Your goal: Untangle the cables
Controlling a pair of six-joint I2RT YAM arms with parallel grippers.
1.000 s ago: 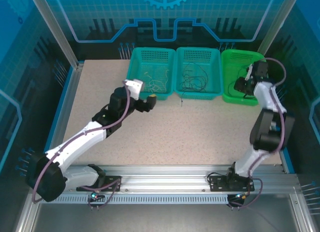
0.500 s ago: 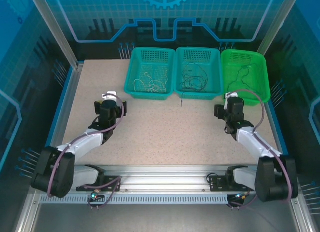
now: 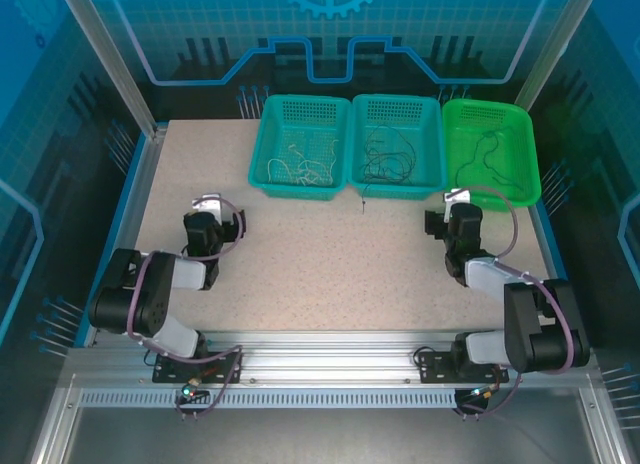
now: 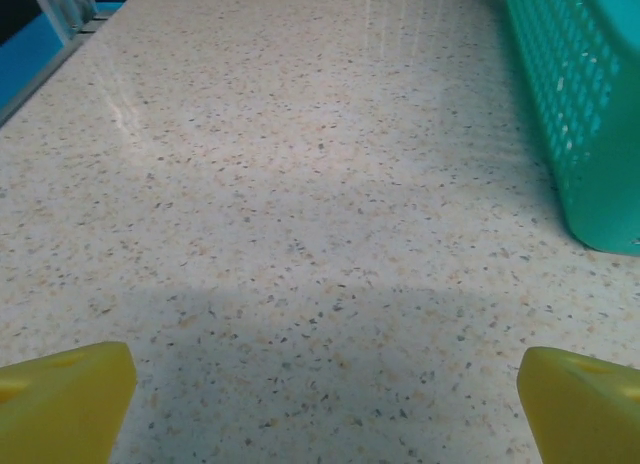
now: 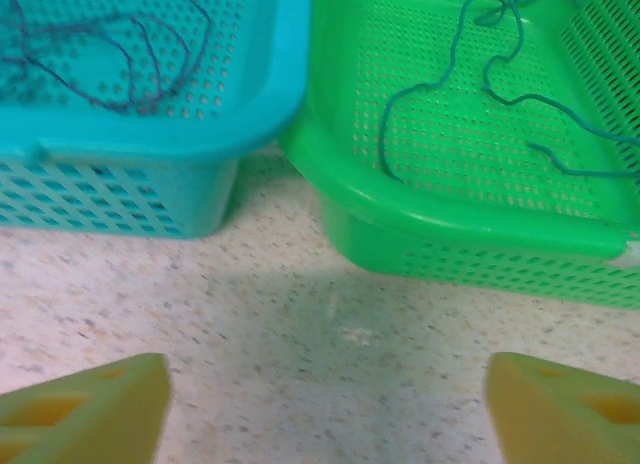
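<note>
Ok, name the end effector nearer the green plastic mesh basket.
Right. The right end effector is just before the green plastic mesh basket; the left end effector is far left.

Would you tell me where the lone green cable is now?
Top view: the cable lies in the green basket, far right, beside the middle teal basket.

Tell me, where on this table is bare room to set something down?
Free: the wide table middle between the left gripper and the right gripper; also the far-left strip beside the left teal basket. Crowded: the far edge, where it, the middle teal basket and the green basket stand side by side, a dark wire end before the middle one.
</note>
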